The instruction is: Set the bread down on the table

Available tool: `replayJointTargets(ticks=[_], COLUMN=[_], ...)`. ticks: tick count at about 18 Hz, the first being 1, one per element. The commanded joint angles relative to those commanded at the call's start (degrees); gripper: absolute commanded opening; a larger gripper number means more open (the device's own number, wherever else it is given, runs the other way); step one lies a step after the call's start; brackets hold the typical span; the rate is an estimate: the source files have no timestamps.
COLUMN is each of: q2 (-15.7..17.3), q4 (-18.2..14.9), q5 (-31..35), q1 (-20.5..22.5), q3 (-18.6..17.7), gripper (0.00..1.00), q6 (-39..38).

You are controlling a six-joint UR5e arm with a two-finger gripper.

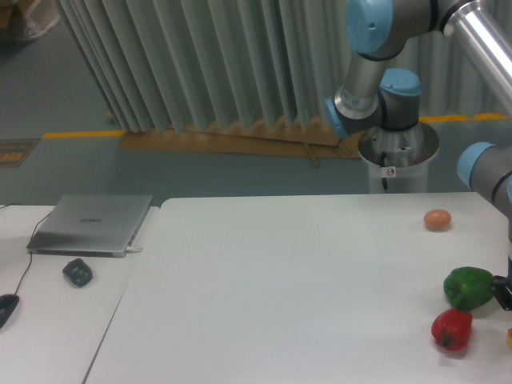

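White and plain, the big desk (pixel 304 288) with rounded corners fills the lower part of the view, and a smaller white desk (pixel 48 320) stands just beside it on the camera's left. Grey arm segments with blue joint caps (pixel 376 48) reach down from the top right and run off the right edge, where a dark piece of the gripper (pixel 504 292) shows just beside the green pepper (pixel 469 287); the jaws themselves lie outside the picture, so I cannot tell whether they are open or closed. On the smaller desk lies a closed grey laptop (pixel 90 224), with a dark rounded object (pixel 78 272) near its front edge. The green pepper sits near the right edge of the big desk, the red pepper (pixel 451 328) just in front of it (the two look close to touching). An orange-brown egg-shaped ball (pixel 437 219) rests well apart from them, farther back. At the very right edge, low down beside the red pepper, a tiny yellowish-orange sliver (pixel 509 337) is all that shows of the bread, too cut off to say whether it lies on the desk.
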Motion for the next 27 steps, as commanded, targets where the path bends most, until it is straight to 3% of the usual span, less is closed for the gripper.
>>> replayJointTargets(ticks=[10,13,16,20,25,27], q2=[0.88,4.56,5.80,9.22,12.39,12.66], q4=[-0.17,-0.52,-0.97,-2.02,-12.63,-14.76], q5=[0.98,2.20,2.48,2.30,1.69,-2.77], q1=[-0.97,-1.49,-3.51,-4.13,-4.22,-4.39], q3=[-0.53,-2.19,-3.07,-7.82,-8.26,-8.17], gripper=[1.00,1.00,1.00,1.00,1.00,1.00], q6=[-0.09,1.39,7.89,11.06,14.77,13.72])
